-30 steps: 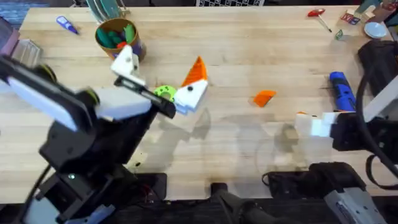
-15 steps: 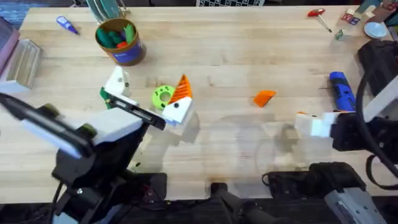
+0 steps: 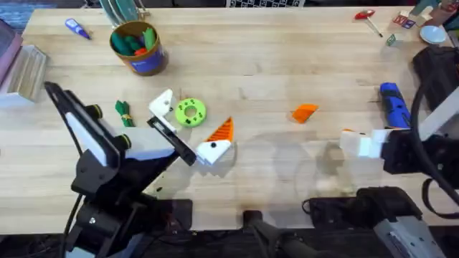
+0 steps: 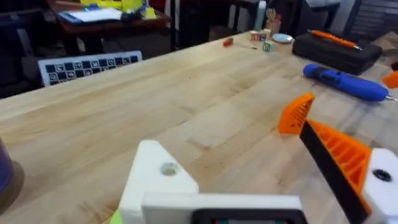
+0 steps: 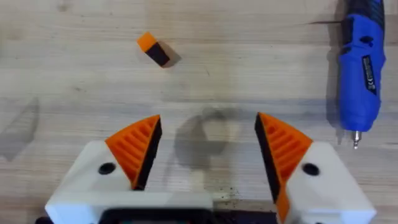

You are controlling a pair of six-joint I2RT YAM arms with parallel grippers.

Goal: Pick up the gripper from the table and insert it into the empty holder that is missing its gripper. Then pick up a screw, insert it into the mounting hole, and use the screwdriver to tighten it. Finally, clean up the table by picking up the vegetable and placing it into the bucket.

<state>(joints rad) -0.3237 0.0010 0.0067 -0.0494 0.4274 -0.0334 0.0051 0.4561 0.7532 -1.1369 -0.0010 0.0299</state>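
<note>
The loose orange pad (image 3: 305, 112) (image 4: 295, 113) lies alone on the table (image 3: 272, 64). My left gripper (image 3: 190, 123) (image 4: 249, 180) stands open low over the table. One of its fingers is the bare white holder (image 3: 161, 106) (image 4: 155, 180); the other carries an orange pad (image 3: 221, 130). The dark green vegetable (image 3: 125, 113) lies just left of the holder. At the back left stands the bucket (image 3: 138, 46). My right gripper (image 3: 358, 143) (image 5: 208, 146) is open and empty, next to the blue screwdriver (image 3: 394, 106) (image 5: 359, 68). The screw is out of view.
A lime-green disc (image 3: 190, 112) sits between the left fingers. A small orange and dark block (image 5: 152, 48) lies ahead of the right gripper. A red-handled tool (image 3: 366, 16) and a small blue-purple tool (image 3: 77, 29) lie at the back. A black case (image 4: 336, 46) borders the right edge.
The left gripper has swung from beside the bucket toward the front and right, coming down around the green disc and uncovering the vegetable. The right arm has not moved.
</note>
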